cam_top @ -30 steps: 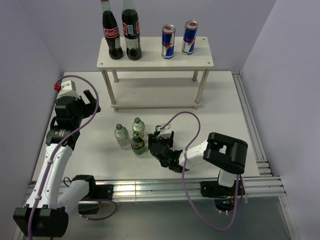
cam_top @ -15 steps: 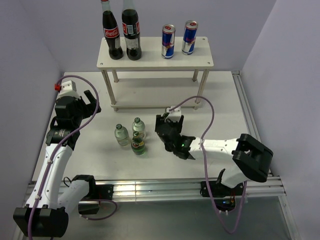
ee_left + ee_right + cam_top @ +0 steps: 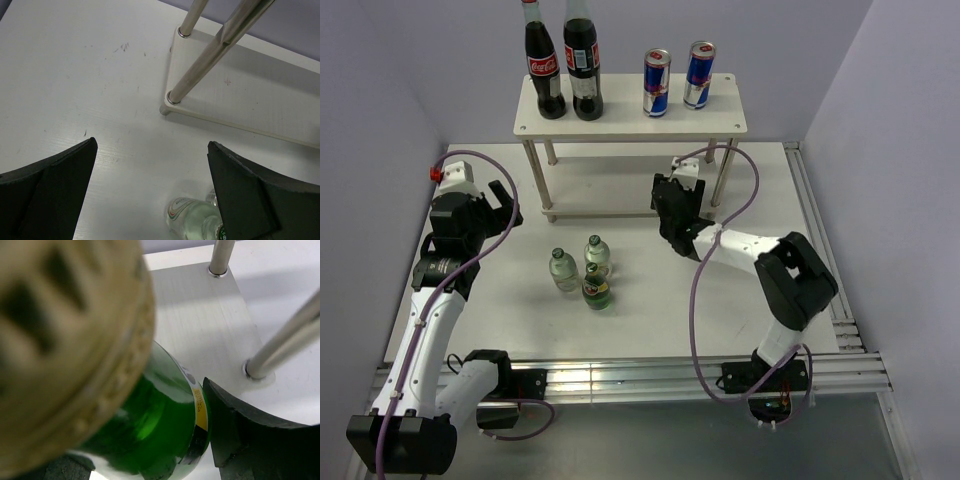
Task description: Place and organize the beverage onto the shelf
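R gripper (image 3: 673, 206) jaws clamped on green bottle (image 3: 165, 432), just beside shelf (image 3: 630, 115) lower board. L gripper (image 3: 152, 167) jaws wide over tabletop (image 3: 520, 310), clear bottle (image 3: 187, 220) near.

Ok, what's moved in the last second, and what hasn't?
The right gripper, shut on a green bottle, carried it from beside the three table bottles away to the shelf's lower board. The left gripper, those bottles, the cans and the colas stayed put.
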You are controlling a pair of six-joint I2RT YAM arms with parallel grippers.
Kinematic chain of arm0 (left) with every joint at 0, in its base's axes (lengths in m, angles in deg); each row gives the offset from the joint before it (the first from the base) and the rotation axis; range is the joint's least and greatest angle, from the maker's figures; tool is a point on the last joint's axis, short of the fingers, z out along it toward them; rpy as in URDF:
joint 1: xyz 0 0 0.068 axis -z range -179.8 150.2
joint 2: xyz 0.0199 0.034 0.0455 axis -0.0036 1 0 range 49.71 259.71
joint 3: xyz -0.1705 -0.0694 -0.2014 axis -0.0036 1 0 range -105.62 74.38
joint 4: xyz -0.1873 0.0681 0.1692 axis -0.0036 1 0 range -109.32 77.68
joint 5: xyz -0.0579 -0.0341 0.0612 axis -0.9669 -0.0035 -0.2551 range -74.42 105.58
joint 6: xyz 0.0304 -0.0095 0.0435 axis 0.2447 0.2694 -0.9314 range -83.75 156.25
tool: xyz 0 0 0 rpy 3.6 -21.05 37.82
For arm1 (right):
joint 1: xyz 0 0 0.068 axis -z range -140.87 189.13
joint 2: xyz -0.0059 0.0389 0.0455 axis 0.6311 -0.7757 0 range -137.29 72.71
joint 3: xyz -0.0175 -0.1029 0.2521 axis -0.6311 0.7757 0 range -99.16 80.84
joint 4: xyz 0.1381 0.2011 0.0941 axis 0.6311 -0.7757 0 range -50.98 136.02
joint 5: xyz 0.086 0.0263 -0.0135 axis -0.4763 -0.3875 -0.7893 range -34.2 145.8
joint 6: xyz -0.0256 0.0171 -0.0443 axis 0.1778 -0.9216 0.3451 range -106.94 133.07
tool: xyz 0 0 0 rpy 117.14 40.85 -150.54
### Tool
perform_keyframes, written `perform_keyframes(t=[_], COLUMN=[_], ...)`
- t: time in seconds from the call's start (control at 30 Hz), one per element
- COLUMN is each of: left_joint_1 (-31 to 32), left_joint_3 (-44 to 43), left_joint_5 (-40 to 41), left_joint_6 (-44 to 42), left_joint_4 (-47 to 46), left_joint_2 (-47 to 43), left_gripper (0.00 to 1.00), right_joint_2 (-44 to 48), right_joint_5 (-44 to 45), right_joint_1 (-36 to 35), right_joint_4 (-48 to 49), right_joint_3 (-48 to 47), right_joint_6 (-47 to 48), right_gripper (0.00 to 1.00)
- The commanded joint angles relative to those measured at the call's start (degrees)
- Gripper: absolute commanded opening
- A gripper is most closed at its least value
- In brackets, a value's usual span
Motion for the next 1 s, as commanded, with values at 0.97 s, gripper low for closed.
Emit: perform_keyframes(t=[0.97], left_joint_1=[-0.2], left_joint_3=[-0.9], left_joint_5=[-0.1], left_joint_6=[-1.5], left_joint_4=[-0.7], left_joint_2=[0.1], left_gripper=[0.99], right_joint_2=[-16.3], right_joint_5=[-6.4], right_joint_1=[13.2], right_joint_4=[5.6], right_joint_3=[-18.7], right_joint_6=[0.8], right_gripper=[0.23])
